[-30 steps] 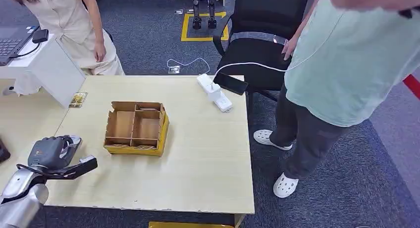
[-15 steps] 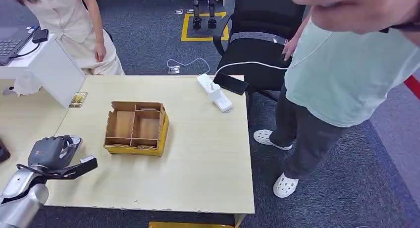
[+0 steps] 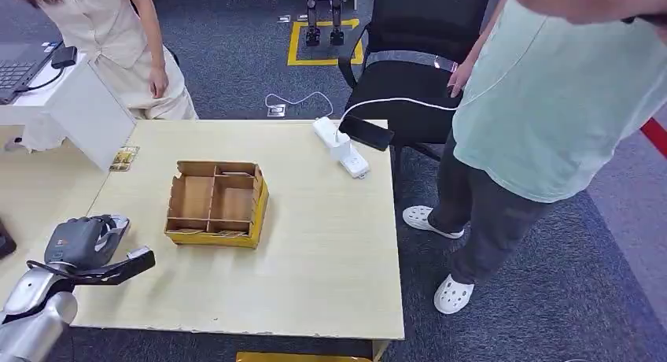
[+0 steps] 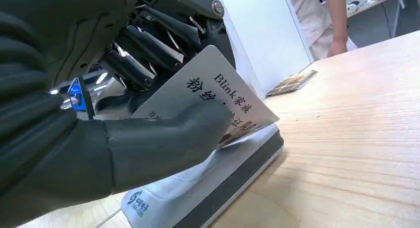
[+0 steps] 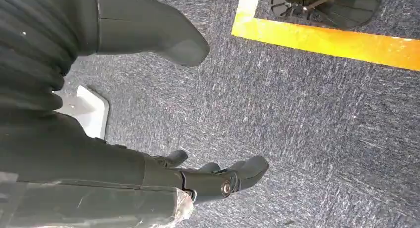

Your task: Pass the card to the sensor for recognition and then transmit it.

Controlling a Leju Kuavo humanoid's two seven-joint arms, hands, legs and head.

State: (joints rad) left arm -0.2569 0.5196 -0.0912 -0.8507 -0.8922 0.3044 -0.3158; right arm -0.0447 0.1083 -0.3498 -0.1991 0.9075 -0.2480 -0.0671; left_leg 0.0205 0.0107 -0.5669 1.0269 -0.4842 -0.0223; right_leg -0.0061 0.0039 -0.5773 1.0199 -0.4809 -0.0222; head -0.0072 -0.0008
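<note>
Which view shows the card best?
The left wrist view: the card sits close up, print legible, pinched in the left hand over the sensor. The head view shows a pale sliver; the right wrist view shows floor.

Bench (image 3: 315,252): pale wood-grain, matt. Card (image 4: 218,96): smooth white plastic, slight sheen. Sensor (image 4: 208,188): glossy pale casing, dark matt base. Left hand (image 4: 148,139): matt grey plastic. Box (image 3: 216,203): raw brown cardboard. Floor (image 5: 307,119): rough grey carpet.

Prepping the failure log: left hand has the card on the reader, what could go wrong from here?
1. The card is pinched only at one end by the left hand and sits tilted on the reader; it might slip or misread.
2. The reader sits near the table edge; a push could shift it.
</note>
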